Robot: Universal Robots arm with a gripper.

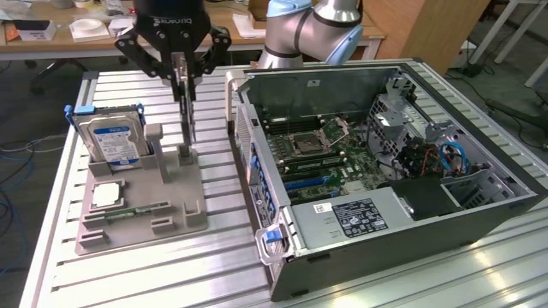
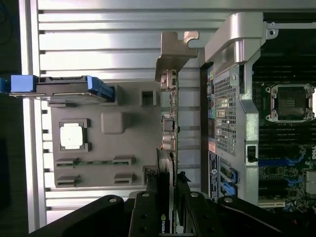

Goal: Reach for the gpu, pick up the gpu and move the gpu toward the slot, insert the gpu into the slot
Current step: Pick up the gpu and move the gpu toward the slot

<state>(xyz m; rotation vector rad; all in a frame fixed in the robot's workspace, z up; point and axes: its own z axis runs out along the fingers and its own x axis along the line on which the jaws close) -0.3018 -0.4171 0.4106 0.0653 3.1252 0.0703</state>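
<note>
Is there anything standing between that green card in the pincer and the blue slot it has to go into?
Yes: the computer case's grey wall stands between the gpu and the slot. The case is open on top, and nothing visible covers the slot.

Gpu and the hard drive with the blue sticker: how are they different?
1. The gpu looks like a thin card, seen from its edge; the hard drive is a thick silver box with a blue label.
2. The gripper is shut on the gpu's top; nothing touches the hard drive.
3. The gpu reaches higher than the hard drive.
Both are upright, but only the hard drive stands in the grey holder.
</note>
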